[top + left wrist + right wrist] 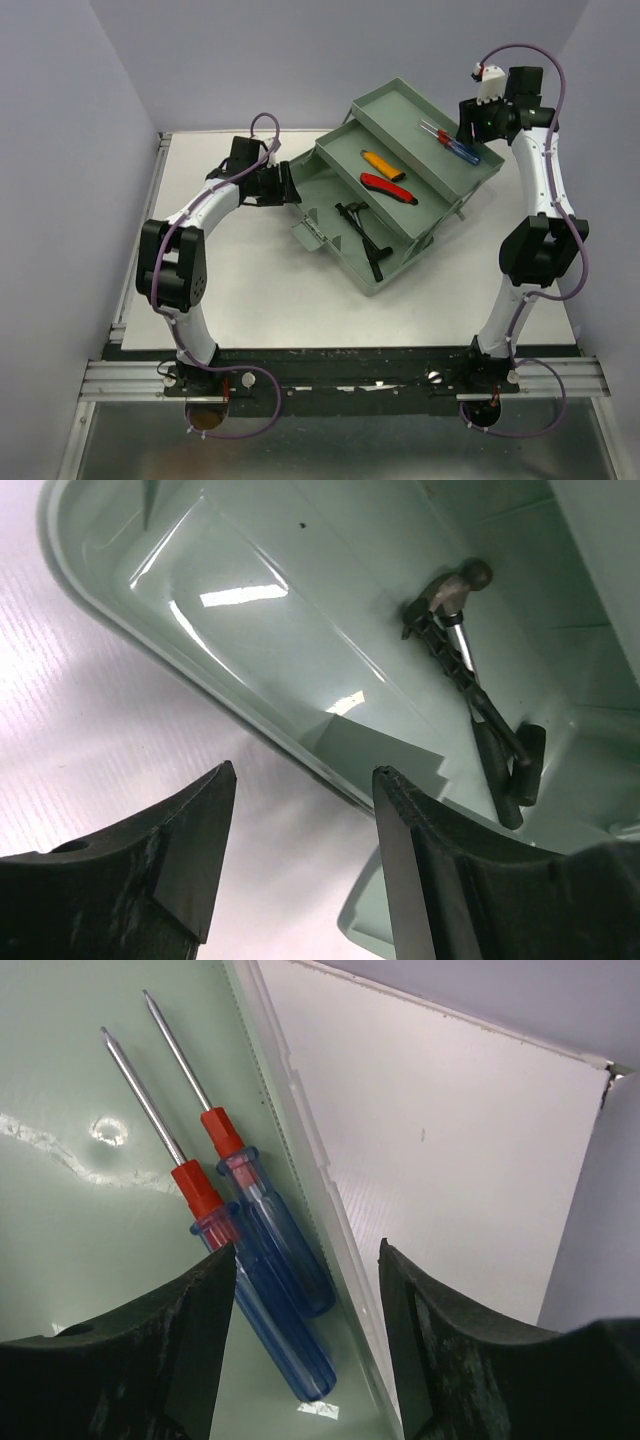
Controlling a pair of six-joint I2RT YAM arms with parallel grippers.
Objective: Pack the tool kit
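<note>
Pale lavender walls [300, 60] close in a white table [260, 290], with the two arms bolted at its near edge. The tool kit [400, 215], a sage-green box, stands open on the table, right of centre and turned at an angle. Its trays are spread in steps, the highest at the far right.

On the highest tray two screwdrivers [452, 145] with clear blue handles and red collars lie side by side. On the middle step there is a yellow utility knife [383, 165] with a red utility knife [388, 187] just beside it. Black hand tools [365, 235] lie in the deep bottom compartment.

The left end effector [285, 185] sits at the left end of the box. In the left wrist view its fingers [195, 860] stand apart with nothing between them. Past the tips of the end effector [302, 775] the rim of the tool kit [250, 630] crosses the gap, and the black hand tools [470, 680] lie inside. Bare table [80, 730] shows to the left.

The right end effector [478, 125] hovers over the far right corner of the highest tray. Its fingers [190, 1350] are also spread and hold nothing. Between them the right wrist view shows the handles of the screwdrivers [265, 1220], the green tray floor [60, 1220] and the tray's rim. I cannot tell whether the left finger touches a handle. Beyond the rim lies the table [450, 1160].
</note>
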